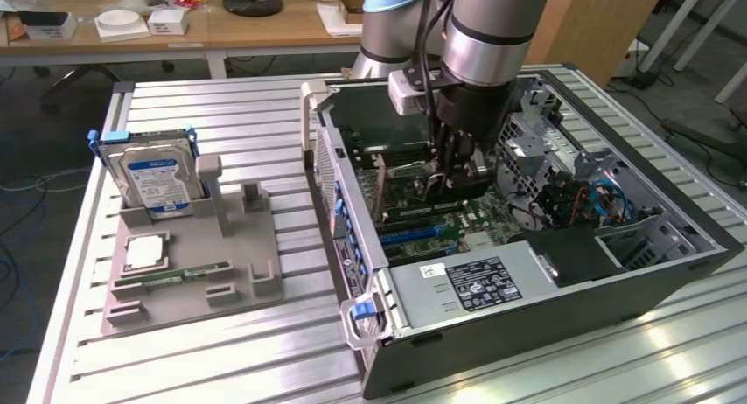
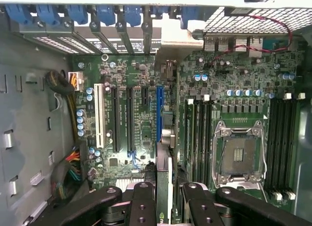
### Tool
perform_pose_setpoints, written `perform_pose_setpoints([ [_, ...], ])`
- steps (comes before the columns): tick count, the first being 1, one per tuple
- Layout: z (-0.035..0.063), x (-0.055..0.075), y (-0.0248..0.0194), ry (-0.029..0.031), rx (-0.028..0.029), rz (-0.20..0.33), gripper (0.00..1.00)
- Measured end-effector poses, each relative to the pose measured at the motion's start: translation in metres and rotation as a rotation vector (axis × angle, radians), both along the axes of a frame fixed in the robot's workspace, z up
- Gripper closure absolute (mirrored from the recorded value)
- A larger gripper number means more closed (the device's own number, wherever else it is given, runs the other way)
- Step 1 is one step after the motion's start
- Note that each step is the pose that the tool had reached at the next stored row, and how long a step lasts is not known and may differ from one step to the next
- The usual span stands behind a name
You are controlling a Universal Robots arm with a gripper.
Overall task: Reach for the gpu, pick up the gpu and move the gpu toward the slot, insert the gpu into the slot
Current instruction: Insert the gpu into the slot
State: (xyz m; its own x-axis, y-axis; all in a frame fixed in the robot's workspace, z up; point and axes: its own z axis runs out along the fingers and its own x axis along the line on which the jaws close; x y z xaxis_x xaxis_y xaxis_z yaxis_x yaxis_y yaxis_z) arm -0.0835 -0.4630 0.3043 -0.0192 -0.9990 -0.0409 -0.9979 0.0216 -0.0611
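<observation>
My gripper [image 2: 168, 202] is inside the open computer case [image 1: 653, 277], over the green motherboard [image 2: 243, 80]. It is shut on the gpu [image 2: 164, 170], which I see edge-on between the black fingers [image 2: 143, 199] as a thin dark card. The long blue slot [image 2: 159, 114] runs beside the card, just to its left and parallel to it. Whether the card touches the slot I cannot tell. In the exterior view the gripper [image 1: 453, 177] hangs from the arm, low over the board in the middle of the case.
Black and white slots [image 2: 100, 114] lie beside the blue one, with memory slots [image 2: 285, 138] and the silver processor socket [image 2: 239, 155] on the other side. Cable bundles [image 2: 68, 175] line one case wall. Outside, a grey fixture [image 1: 251, 282] holds a hard drive [image 1: 157, 181] and a memory stick [image 1: 175, 275].
</observation>
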Motion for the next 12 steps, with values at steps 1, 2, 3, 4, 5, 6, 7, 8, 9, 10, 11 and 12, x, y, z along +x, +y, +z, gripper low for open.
perform_pose_setpoints([
  [1, -0.0018, 0.000, 0.0000, 0.0000, -0.0001, 0.000, 0.74],
  [2, -0.0036, 0.000, 0.0000, 0.0000, 0.0000, 0.000, 0.74],
  [3, -0.0054, 0.000, -0.0001, 0.0000, -0.0001, 0.000, 0.74],
  [4, -0.0072, 0.000, -0.0001, 0.0001, -0.0001, 0.000, 0.74],
  [5, -0.0087, -0.001, -0.0001, 0.0001, -0.0001, 0.000, 0.74],
  [6, -0.0098, -0.002, 0.0000, 0.0002, -0.0001, 0.000, 0.74],
  [7, -0.0107, -0.003, -0.0001, 0.0002, -0.0002, 0.000, 0.74],
  [8, -0.0117, -0.004, -0.0001, 0.0002, -0.0001, 0.000, 0.74],
  [9, -0.0128, -0.004, -0.0001, 0.0002, -0.0002, 0.000, 0.74],
  [10, -0.0141, -0.004, -0.0001, 0.0003, -0.0002, 0.000, 0.74],
  [11, -0.0157, -0.004, -0.0001, 0.0003, -0.0002, 0.000, 0.74],
  [12, -0.0175, -0.004, -0.0001, 0.0002, -0.0001, 0.000, 0.74],
])
